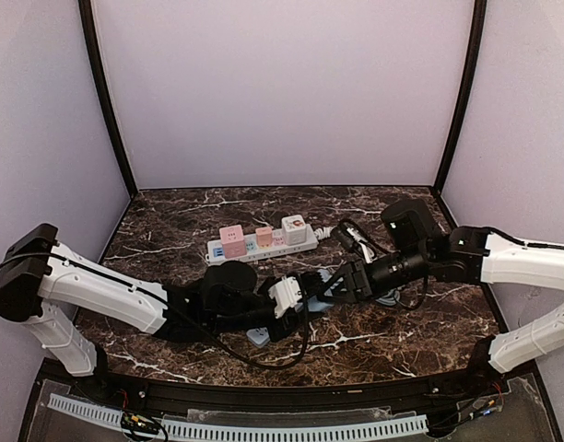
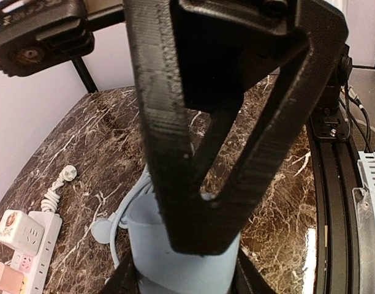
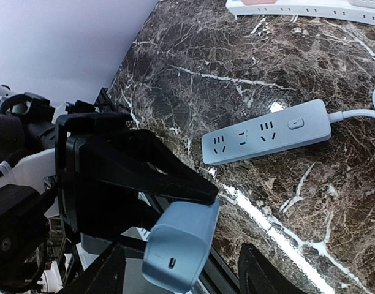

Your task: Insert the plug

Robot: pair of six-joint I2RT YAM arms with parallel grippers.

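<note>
Dark veined marble forms the surface [image 1: 171,221], enclosed by pale lilac walls. Top view: a white power strip [image 1: 264,245] carrying pink and white adapters lies toward the back. Both arms reach in to the middle, where the left gripper [image 1: 305,288] and the right gripper [image 1: 348,279] meet nearly tip to tip. One end of a blue-grey power strip [image 1: 260,335] shows below the left arm. Left wrist view: the left gripper's black ribbed fingers [image 2: 163,153] converge and are clamped on a pale blue plug [image 2: 181,263], held above the surface. The white power strip and a coiled white cable [image 2: 53,196] lie at lower left. Right wrist view: the same plug [image 3: 175,245] hangs pinched in the left gripper, a small port visible on its near face. It is above and clear of the blue-grey power strip [image 3: 267,131], which lies flat with its sockets facing up and its cord leading off to the right. The right gripper's own fingers [image 3: 261,269] stand apart at the lower edge, holding nothing.
</note>
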